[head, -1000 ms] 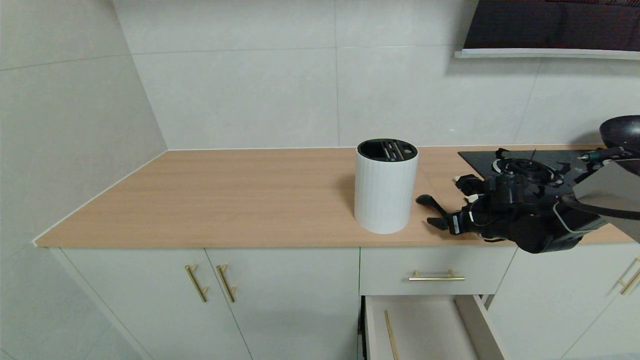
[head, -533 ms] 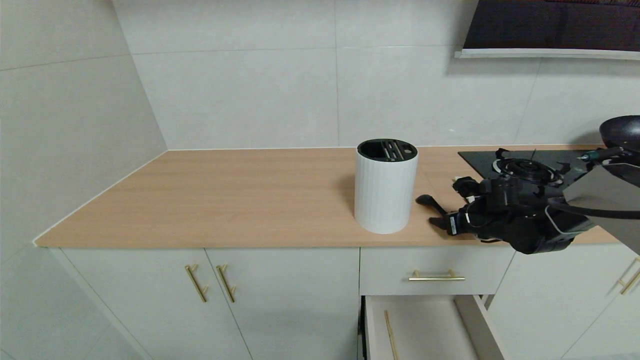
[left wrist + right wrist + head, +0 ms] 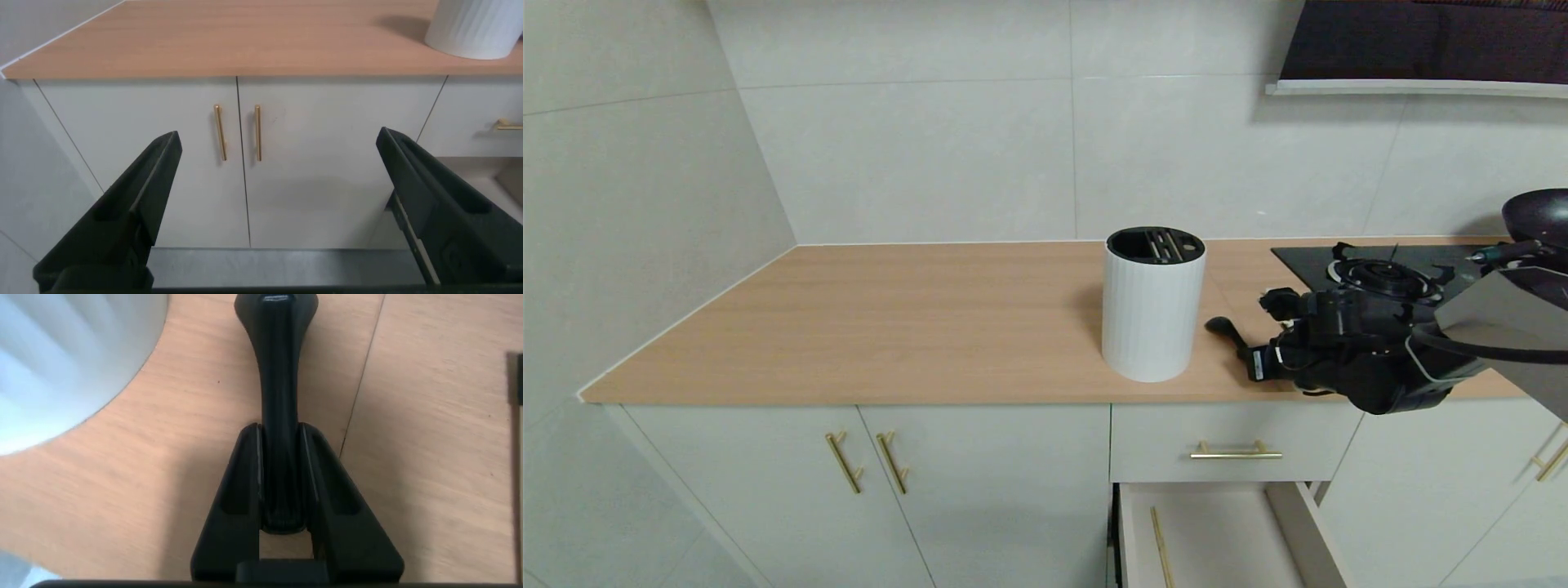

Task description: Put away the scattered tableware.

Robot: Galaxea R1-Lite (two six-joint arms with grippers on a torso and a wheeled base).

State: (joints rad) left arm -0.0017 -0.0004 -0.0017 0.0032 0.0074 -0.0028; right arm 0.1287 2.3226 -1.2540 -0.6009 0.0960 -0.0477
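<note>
A white ribbed cylindrical holder (image 3: 1153, 314) with a black slotted top stands on the wooden counter (image 3: 890, 327). Just right of it, my right gripper (image 3: 1248, 357) lies low over the counter, shut on the black handle of a utensil (image 3: 1223, 327). In the right wrist view the handle (image 3: 278, 400) runs straight out between the fingers of the right gripper (image 3: 279, 482), and its far end is beside the holder's base (image 3: 65, 359). My left gripper (image 3: 276, 143) hangs open below counter height, facing the cupboard doors, with the holder (image 3: 478, 33) up at the counter's edge.
A black gas hob (image 3: 1380, 269) and a dark pan (image 3: 1535, 212) sit at the counter's right end. A drawer (image 3: 1290, 531) stands pulled out below the right arm. Two gold door handles (image 3: 237, 131) face the left gripper.
The right arm has shifted slightly left and its wrist has turned a little. The black handle's tip stays beside the holder. The holder has not moved.
</note>
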